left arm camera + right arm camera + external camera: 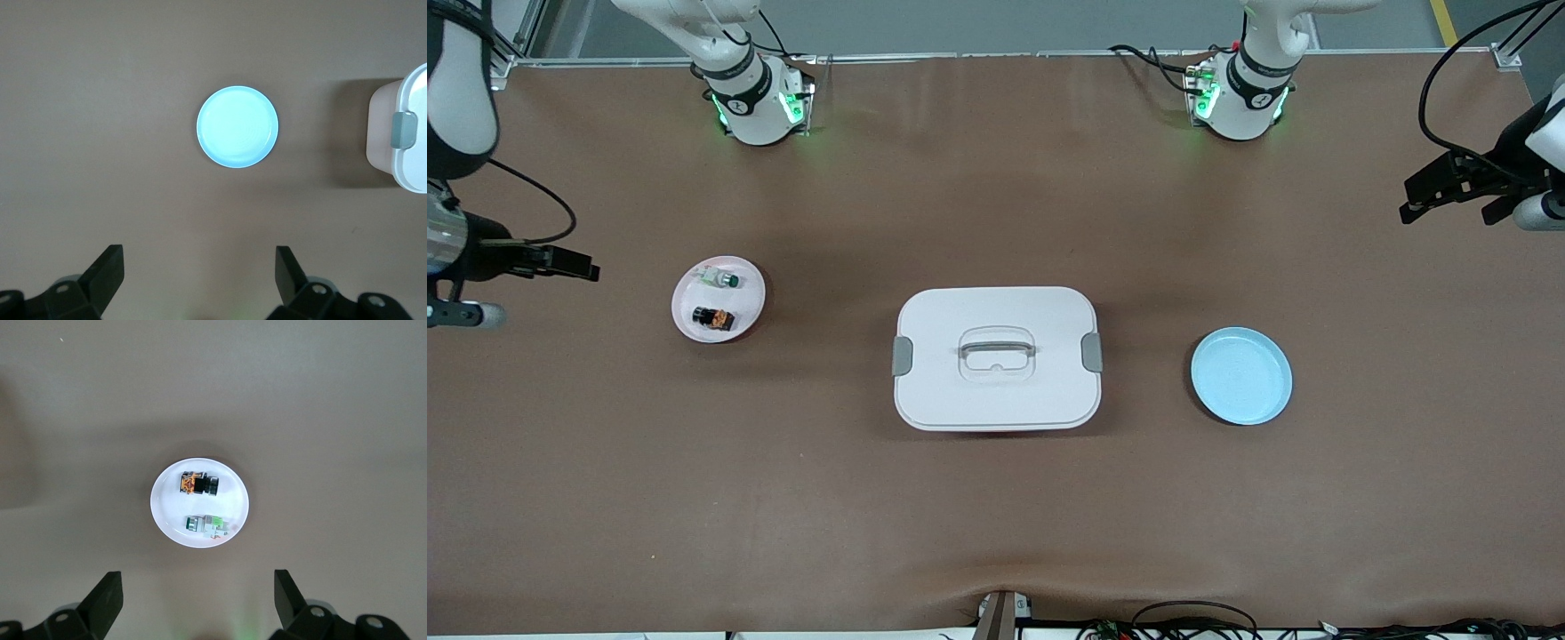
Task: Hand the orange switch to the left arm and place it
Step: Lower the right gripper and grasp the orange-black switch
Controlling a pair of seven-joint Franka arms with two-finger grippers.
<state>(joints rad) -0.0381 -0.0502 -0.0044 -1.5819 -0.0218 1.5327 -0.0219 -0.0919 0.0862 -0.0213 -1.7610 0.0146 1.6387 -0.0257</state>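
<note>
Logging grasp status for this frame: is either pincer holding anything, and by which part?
Nothing is held. The left pincer hangs open above the blue plate, the right pincer open above the pink plate, where the orange switch lies.

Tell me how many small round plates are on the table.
2: a pink plate, holding the orange switch and a green-capped part, toward the right arm's end; an empty blue plate toward the left arm's.
</note>
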